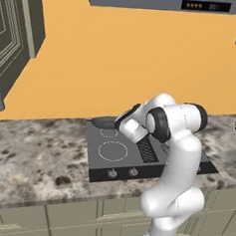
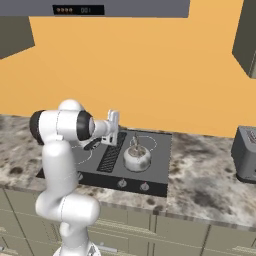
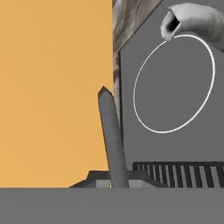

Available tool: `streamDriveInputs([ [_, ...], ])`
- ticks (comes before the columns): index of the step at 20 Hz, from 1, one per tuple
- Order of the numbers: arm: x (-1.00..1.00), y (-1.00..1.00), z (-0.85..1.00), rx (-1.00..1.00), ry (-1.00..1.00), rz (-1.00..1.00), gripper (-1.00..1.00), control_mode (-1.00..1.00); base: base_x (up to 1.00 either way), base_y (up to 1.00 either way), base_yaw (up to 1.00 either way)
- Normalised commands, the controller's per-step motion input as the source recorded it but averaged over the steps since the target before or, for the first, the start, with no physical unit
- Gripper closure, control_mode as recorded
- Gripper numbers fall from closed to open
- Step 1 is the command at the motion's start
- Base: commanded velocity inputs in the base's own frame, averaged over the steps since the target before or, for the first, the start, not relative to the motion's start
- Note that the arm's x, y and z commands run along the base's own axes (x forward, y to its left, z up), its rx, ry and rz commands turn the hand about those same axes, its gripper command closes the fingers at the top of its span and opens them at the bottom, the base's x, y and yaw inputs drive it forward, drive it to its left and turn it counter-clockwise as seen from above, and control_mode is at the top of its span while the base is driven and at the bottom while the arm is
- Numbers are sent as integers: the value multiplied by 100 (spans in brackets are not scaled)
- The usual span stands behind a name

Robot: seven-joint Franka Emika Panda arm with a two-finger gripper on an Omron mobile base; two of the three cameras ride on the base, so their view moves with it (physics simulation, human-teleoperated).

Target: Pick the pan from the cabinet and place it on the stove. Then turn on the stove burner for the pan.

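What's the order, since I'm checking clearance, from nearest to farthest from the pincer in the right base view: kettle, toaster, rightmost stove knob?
1. Kettle, on the stove, just right of the pincer.
2. Rightmost knob, on the stove's front edge.
3. Toaster, far right on the counter.

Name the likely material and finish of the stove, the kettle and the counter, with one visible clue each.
Stove: probably glass, flat dark sheet with thin white rings.
Kettle: likely metal, plain silver-grey, rounded.
Counter: looks like polished stone, mottled grey-brown speckle.
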Motion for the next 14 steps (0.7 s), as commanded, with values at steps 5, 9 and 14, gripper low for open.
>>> streamDriveInputs([
  [5, 19, 18, -46, -13, -4, -9, 100, -100, 0, 0, 0],
  [9, 24, 12, -49, -17, -2, -7, 100, -100, 0, 0, 0],
  [14, 14, 18, -53, -16, -10, -5, 100, -100, 0, 0, 0],
])
